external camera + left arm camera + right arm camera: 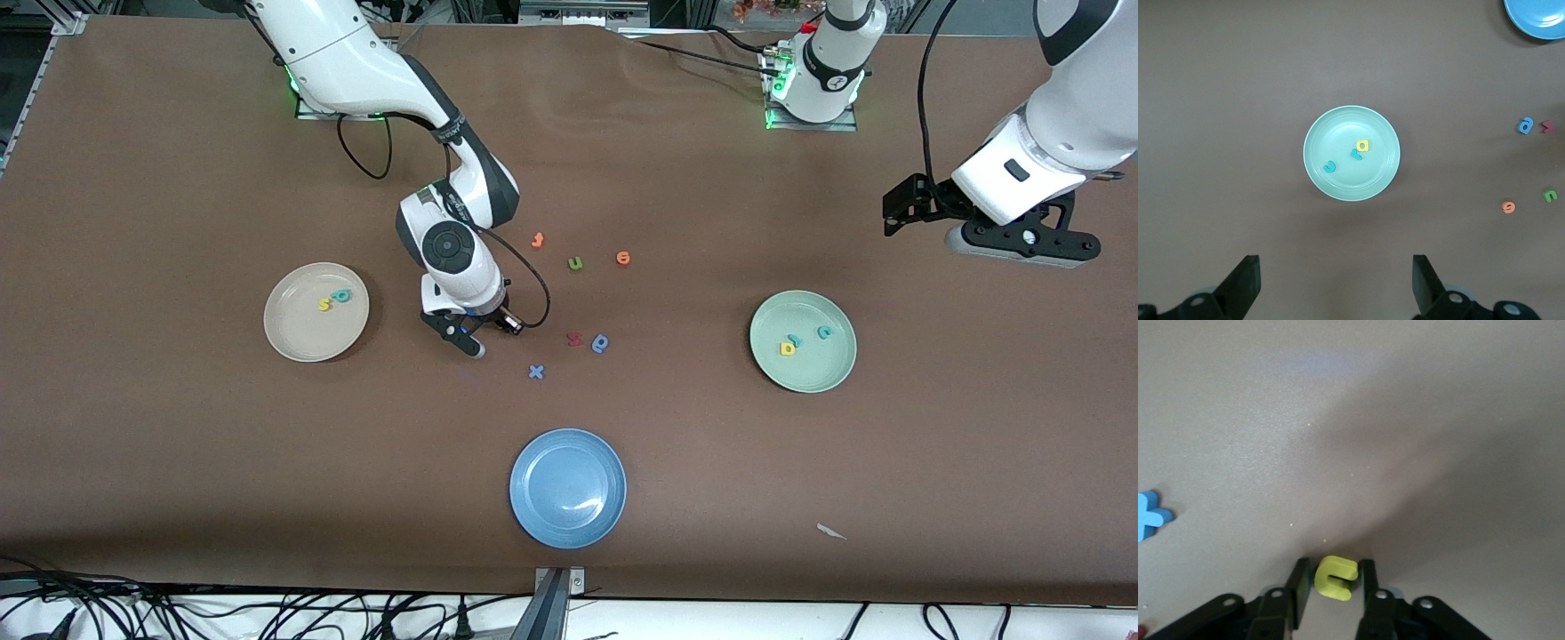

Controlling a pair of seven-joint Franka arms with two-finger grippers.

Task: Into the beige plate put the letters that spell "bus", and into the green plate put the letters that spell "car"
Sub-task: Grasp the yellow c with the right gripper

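Note:
My right gripper (pixel 468 342) is down on the table between the beige plate (pixel 293 342) and the loose letters. Its fingers are shut on the yellow u (pixel 1336 577), which is hidden under the hand in the front view. A yellow s (pixel 324 305) and a teal b/p letter (pixel 340 295) lie in the beige plate. The green plate (pixel 813 373) holds a yellow a (pixel 787 348), a teal r (pixel 797 340) and a teal c (pixel 824 332). My left gripper (pixel 1336 285) hangs open and empty over bare table beside the green plate (pixel 1338 130).
The blue plate (pixel 567 524) sits nearest the front camera. Loose letters lie mid-table: a green u (pixel 575 263), two orange ones (pixel 623 258), a dark red one (pixel 575 339), a blue p-shape (pixel 600 343) and a blue x (pixel 535 372). A white scrap (pixel 831 532) lies near the front edge.

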